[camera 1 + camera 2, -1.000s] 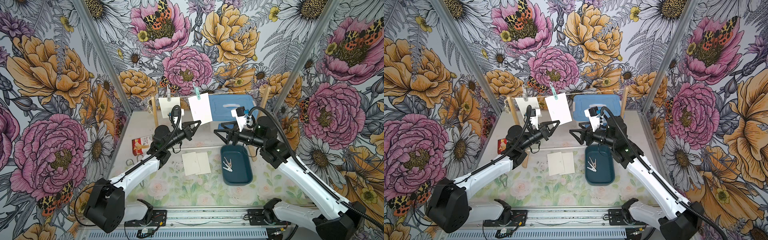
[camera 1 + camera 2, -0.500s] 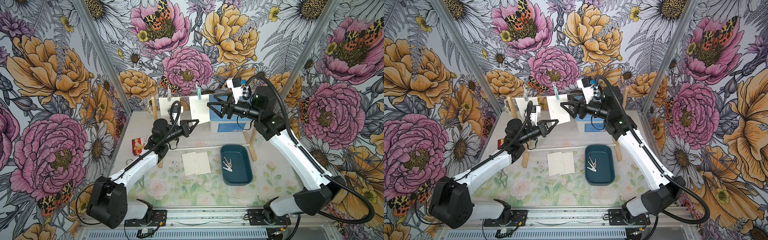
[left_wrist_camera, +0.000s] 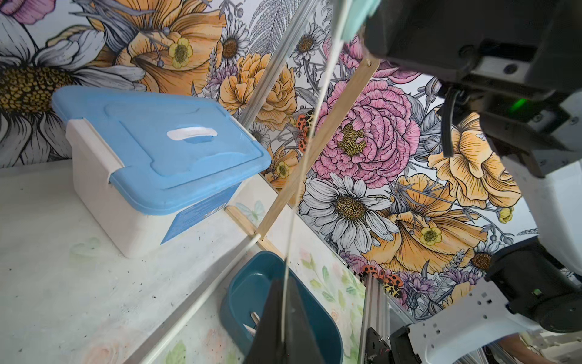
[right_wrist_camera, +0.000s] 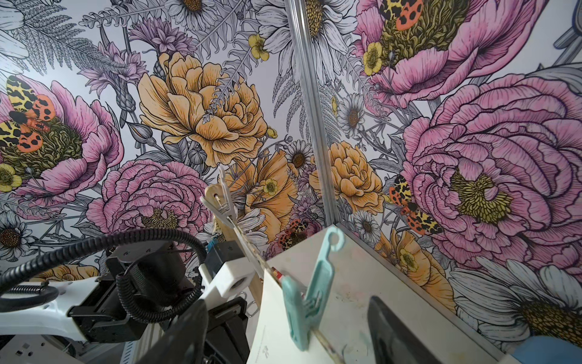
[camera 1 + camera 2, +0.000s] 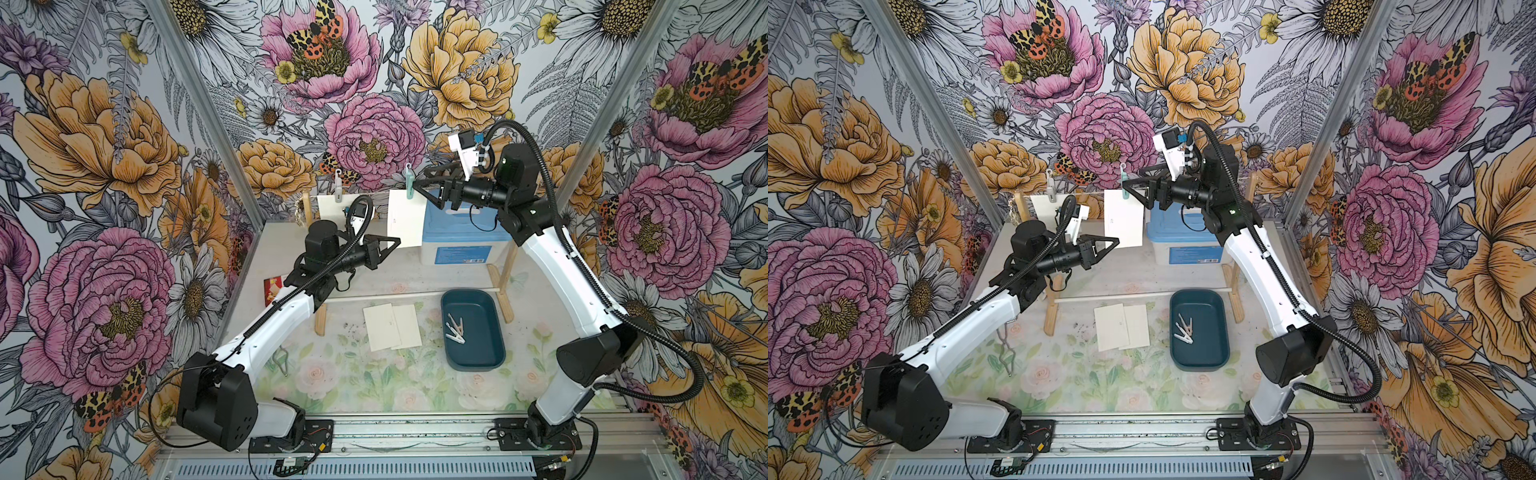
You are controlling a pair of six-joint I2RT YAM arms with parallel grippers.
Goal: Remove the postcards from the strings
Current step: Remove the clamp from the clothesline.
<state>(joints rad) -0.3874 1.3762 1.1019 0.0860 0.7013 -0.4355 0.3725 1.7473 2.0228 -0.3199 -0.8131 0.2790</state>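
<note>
We are on the third card. Two cards [image 5: 390,328] lie flat on the bench [image 5: 353,386] and two pins [image 5: 455,330] sit in the tray [image 5: 478,355], so we judge the job about half done. Two more hang from the string [image 5: 1094,194]. The end card [image 5: 330,205] is under a grey pin [image 5: 338,185], with nothing near it. The middle card [image 5: 405,220] is under a teal pin [image 5: 409,176].

The left fingers [image 5: 394,242] are clenched on the middle card's lower corner. In the left wrist view the card runs edge-on straight into them. The right fingers [image 5: 417,185] are released and spread, up at the string. In the right wrist view the teal pin stands between them, one finger on each side. As far as we can tell, they are not yet pressing it.

So the step in hand is unpinning. Next we think the right fingers should close on the pin's free handle end, above the spring, not on the end that bites the card. They must squeeze hard enough to open the pin, then lift it clear without dragging the string along. Meanwhile the left fingers need to keep the corner, so the card does not flutter down. After that, the card would go to the pile and the pin to the tray.
</note>
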